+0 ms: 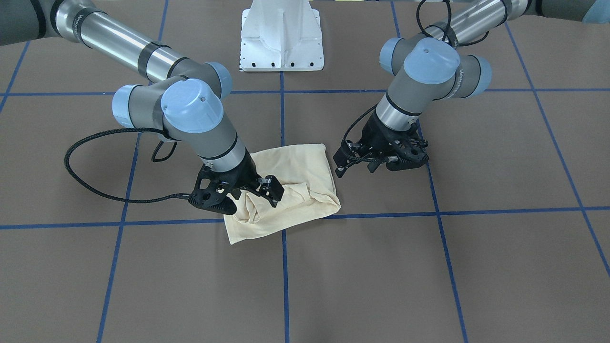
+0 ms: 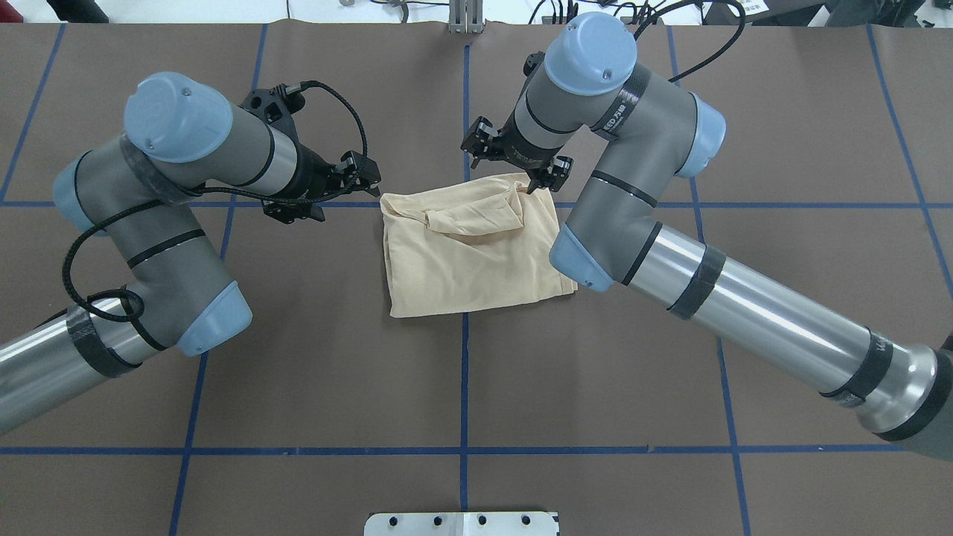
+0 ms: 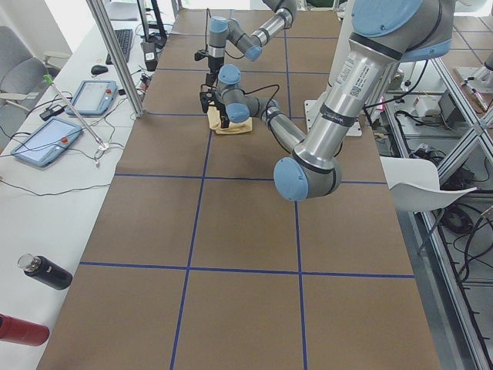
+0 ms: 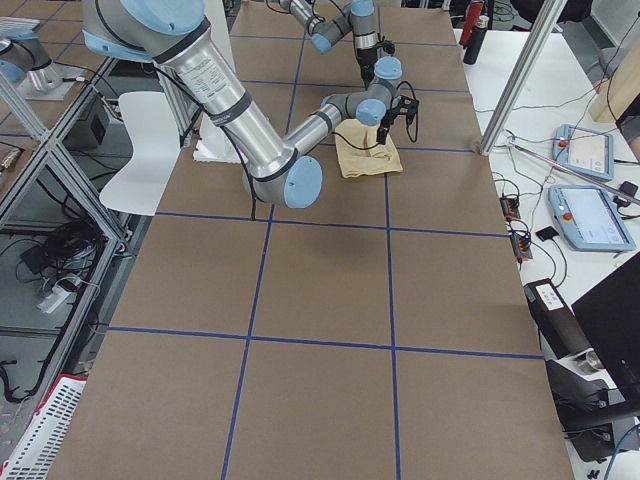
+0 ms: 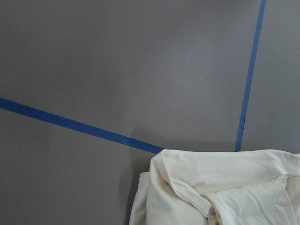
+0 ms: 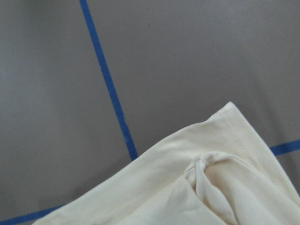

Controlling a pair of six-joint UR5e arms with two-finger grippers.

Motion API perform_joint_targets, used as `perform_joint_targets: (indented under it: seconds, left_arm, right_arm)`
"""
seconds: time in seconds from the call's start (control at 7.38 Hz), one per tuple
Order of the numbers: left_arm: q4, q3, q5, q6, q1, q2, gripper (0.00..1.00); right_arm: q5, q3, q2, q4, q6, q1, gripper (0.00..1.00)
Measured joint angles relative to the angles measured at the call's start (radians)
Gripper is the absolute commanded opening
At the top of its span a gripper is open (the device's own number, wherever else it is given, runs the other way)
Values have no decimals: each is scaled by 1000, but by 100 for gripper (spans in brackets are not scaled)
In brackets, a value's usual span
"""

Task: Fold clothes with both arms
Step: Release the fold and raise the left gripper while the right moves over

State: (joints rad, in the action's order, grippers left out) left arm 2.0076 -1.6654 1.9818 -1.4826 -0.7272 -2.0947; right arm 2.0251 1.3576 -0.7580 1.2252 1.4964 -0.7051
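now, shirt (image 2: 469, 253): pale cream, folded into a compact bundle at the middle of the table (image 2: 298, 357); a loose rumpled flap (image 2: 476, 217) lies along its far edge.
risk, right side: pinching several layers at once would likely drag the whole bundle and spoil the fold.
risk, left side: closing where it stands would likely catch bare table, leaving one lone pull that skews the cloth.
right gripper (image 2: 510, 165): jaws spread wide, nothing visibly held; over the shirt's far corner on the robot's right; not touching it.
left gripper (image 2: 342, 193): jaws apart, empty; just beside the opposite far corner, off the cloth.
print, neck label: not visible.
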Motion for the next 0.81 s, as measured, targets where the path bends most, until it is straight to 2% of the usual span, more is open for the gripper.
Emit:
perform_joint_targets:
  seconds: [0.14, 0.41, 0.81]
  left_arm:
    - [-43, -40, 0, 31, -5, 20, 99]
    - [-87, -106, 0, 84, -16, 72, 99]
    - [-96, -127, -1, 98, -21, 98, 99]
  right_arm:
    - [-21, 10, -4, 2, -2, 35, 100]
    - [-122, 18, -8, 17, -73, 122, 100]
    - [-226, -1, 4, 81, -296, 173, 100]
